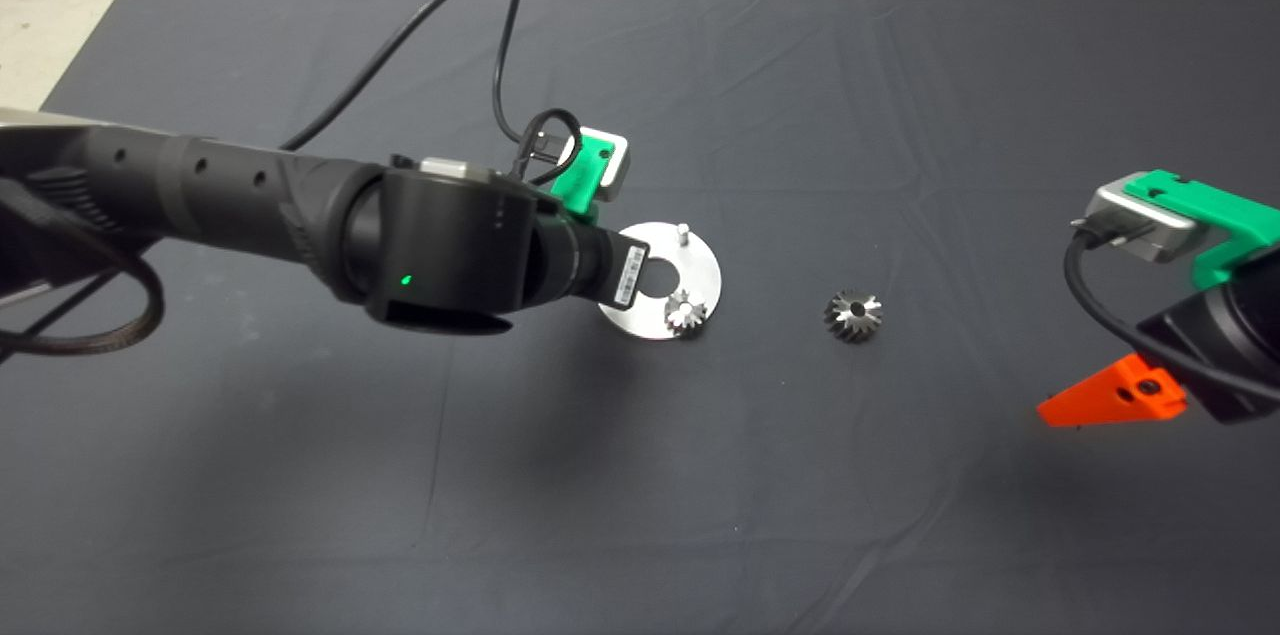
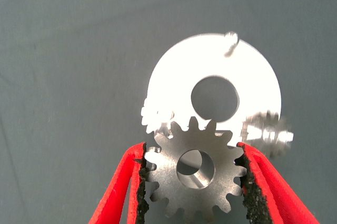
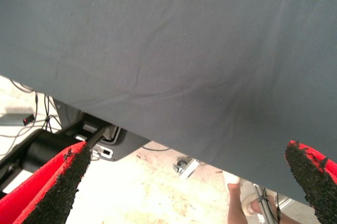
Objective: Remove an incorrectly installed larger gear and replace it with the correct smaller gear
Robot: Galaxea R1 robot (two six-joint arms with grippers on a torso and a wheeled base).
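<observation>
My left gripper (image 2: 194,151) is shut on the smaller gear (image 2: 195,176), a flat silvery gear held by its teeth between both pads (image 2: 141,182). It hangs over the rim of a round silver plate (image 2: 258,84) with a centre hole. In the head view the left wrist (image 1: 470,245) covers the fingers and this gear. The larger gear (image 1: 853,315), a dark bevel gear, lies on the mat to the right of the plate (image 1: 700,265). My right gripper (image 1: 1110,400) is open and empty at the mat's right edge.
The plate carries an upright pin (image 1: 682,233) and a small silvery gear (image 1: 686,312) at its near right rim. The left wrist view shows one more small gear (image 2: 155,119) at the plate's rim. The right wrist view shows the mat's edge, floor and a person's foot (image 3: 234,182).
</observation>
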